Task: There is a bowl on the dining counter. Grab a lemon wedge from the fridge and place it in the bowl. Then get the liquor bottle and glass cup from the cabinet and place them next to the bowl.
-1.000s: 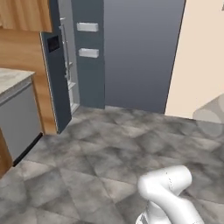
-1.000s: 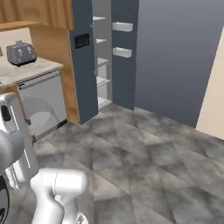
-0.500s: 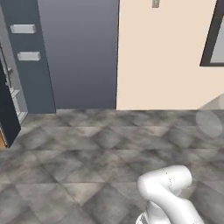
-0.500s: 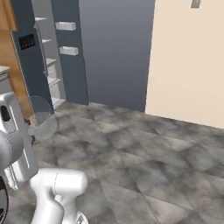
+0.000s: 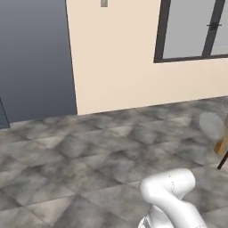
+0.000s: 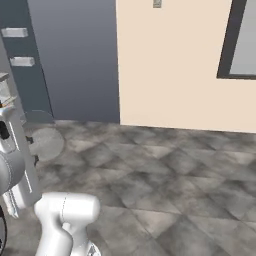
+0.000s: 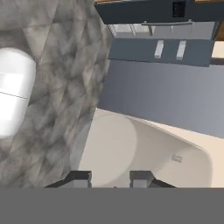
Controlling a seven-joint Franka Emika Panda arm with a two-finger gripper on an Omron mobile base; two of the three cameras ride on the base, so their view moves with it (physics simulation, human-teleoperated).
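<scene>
The pincer stands partly closed, its two dark fingertips set a modest gap apart, and the faint see-through outline of the glass cup sits between them, so it appears to be gripped, though the contact itself is hard to make out through the clear glass. In the hand view the cup lies on its side relative to the pincer: one wide round end sits just ahead of the fingertips and spans the gap between them, and the long axis runs away from the pincer and off to that view's right, ending in a smaller round face. Which end is the mouth cannot be told. In the right base view the same cup shows as a pale translucent disc at the left, just beside the raised white arm. Past the cup, well ahead of the pincer, the fridge stands open, with pale bins on its dark slate door. Grey marbled floor lies to the hand view's left of the pincer, and a cream wall stands beside the fridge.
</scene>
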